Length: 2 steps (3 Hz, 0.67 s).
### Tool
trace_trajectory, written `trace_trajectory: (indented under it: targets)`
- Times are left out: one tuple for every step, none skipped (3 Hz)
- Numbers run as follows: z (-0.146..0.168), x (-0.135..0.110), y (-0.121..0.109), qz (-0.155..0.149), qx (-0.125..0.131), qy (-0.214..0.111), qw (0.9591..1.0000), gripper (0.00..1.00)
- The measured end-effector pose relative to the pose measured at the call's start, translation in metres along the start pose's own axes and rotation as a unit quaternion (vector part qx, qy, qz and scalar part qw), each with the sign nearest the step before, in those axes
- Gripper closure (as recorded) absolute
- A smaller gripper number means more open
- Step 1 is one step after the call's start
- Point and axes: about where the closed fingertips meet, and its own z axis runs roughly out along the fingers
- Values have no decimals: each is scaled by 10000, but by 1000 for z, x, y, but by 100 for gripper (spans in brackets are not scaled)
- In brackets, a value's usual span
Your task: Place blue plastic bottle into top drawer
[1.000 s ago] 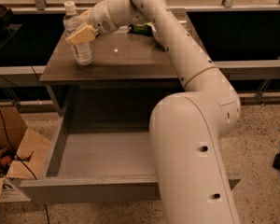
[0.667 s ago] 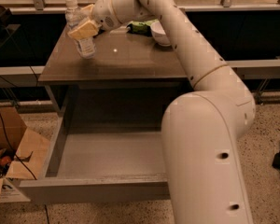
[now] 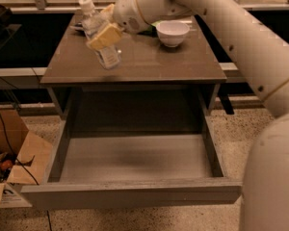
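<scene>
The blue plastic bottle, clear with a white cap and a white label, is tilted above the left part of the cabinet top. My gripper is shut on the bottle's middle, with tan finger pads across it. The bottle looks lifted a little off the top. The top drawer is pulled wide open below, with a grey interior that holds nothing. My white arm reaches in from the right foreground over the cabinet.
A white bowl stands on the cabinet top at the back right, with a green thing behind it. A dark flat object lies at the back left. An open cardboard box sits on the floor at left.
The gripper, shut on the bottle, has raised and tilted it over the left of the cabinet top. The arm has shifted aside, so more of the cabinet and drawer shows.
</scene>
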Motion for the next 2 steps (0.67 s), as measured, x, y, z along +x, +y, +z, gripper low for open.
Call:
trace_trajectory:
  targets:
    - [-18,14,34,203,-165,394,9989,100]
    - [-33,47,68,709,-328,784,9939,100]
